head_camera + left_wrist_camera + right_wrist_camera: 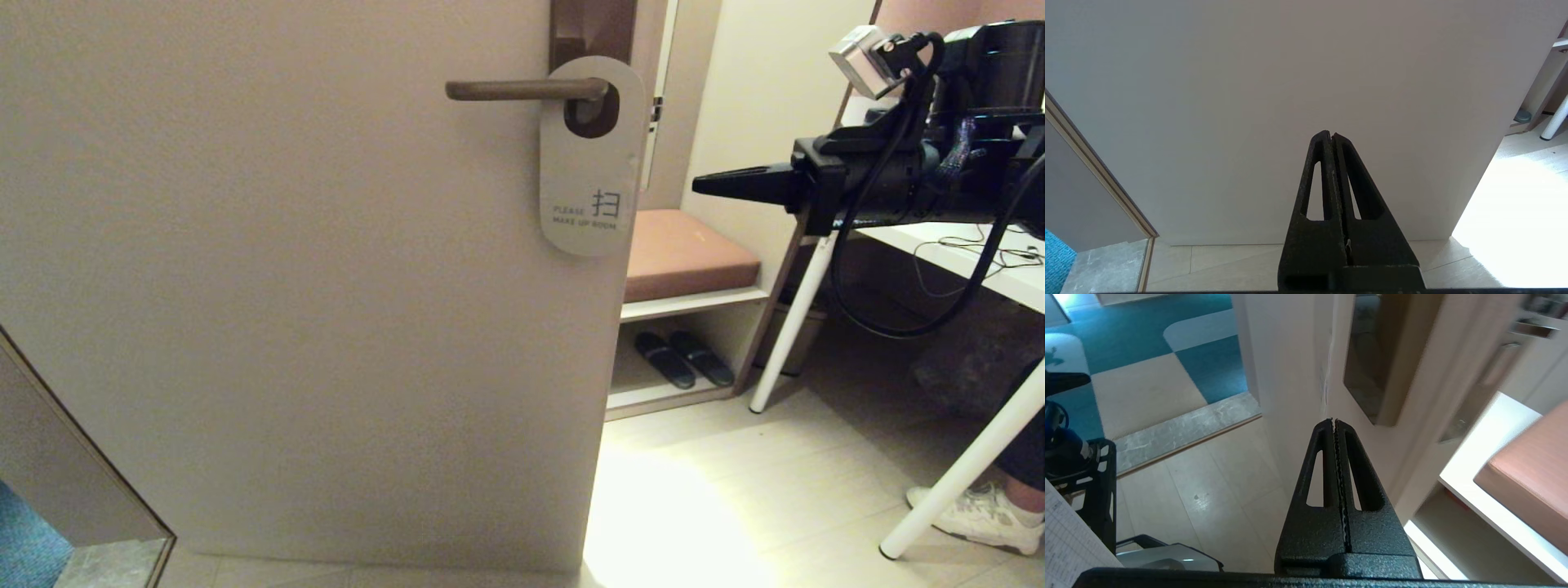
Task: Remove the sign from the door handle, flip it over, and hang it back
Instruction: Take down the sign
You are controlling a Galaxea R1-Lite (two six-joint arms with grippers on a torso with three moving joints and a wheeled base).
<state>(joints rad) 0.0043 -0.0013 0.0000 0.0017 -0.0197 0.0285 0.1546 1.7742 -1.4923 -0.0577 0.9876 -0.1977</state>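
The sign hangs by its round hole on the door handle, its pale grey "PLEASE MAKE UP ROOM" face outward. The handle is a brown lever on a dark backplate near the door's right edge. My right gripper is shut and empty, held level and pointing left, a short way right of the sign's lower half. In the right wrist view it points at the door's edge. My left gripper is shut and empty, facing the bare lower door; it is out of the head view.
The pale door fills the left and middle. Right of it stand a bench with a brown cushion, slippers below, white table legs and a person's shoe. A wall corner is at lower left.
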